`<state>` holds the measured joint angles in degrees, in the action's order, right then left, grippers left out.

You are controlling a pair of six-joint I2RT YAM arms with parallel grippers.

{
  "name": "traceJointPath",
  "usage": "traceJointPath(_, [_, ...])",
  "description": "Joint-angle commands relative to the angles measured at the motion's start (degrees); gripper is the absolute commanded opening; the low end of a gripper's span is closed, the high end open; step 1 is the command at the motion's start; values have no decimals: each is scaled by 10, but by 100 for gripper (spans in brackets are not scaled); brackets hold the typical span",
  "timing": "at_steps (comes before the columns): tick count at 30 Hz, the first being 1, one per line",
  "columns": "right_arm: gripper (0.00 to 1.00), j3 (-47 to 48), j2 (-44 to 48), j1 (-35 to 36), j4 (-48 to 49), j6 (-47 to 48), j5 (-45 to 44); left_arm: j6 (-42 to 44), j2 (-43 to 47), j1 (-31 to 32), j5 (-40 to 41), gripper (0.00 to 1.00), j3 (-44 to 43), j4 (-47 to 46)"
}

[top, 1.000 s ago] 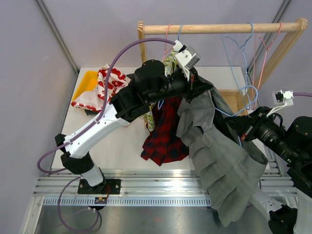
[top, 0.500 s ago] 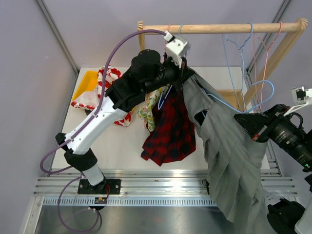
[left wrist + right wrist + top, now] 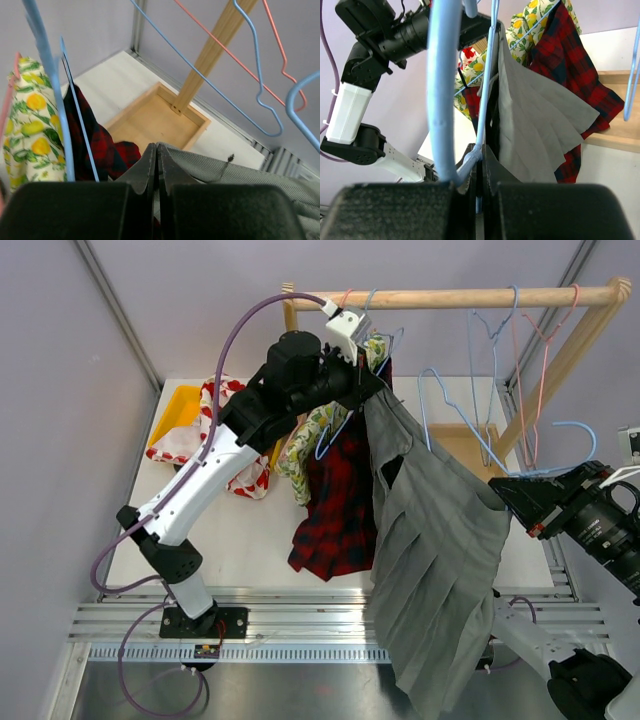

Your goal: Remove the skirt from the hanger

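Between both arms, the grey skirt point(image 3: 440, 560) is hanging on a long diagonal: the left gripper point(image 3: 157, 150) is pinching its upper end, and the right gripper point(image 3: 479, 150), on the opposite right side, is pressing together on the blue hanger point(image 3: 440, 90).

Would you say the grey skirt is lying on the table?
No, the grey skirt hangs in the air, pinched at its top by the left claw.
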<state>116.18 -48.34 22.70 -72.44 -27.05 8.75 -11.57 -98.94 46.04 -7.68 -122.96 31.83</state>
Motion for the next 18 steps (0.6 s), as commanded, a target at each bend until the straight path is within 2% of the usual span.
traceJointPath(1, [0,-7,7,3,23,-10,15,-21,57,9,-15,0,46,-70])
traceJointPath(5, [0,-18,-19,3,99,18,-38,8,70,95,-1,0,57,-28])
traceJointPath(6, [0,-17,-28,4,111,23,-56,14,72,139,9,0,61,-12])
traceJointPath(10, [0,-24,-73,3,181,43,-84,23,85,238,75,0,90,-3])
traceJointPath(15, [0,-27,-135,3,232,67,-136,-22,139,335,122,0,218,-65])
traceJointPath(18, [0,6,-184,3,221,93,-170,-33,175,384,204,0,273,-52])
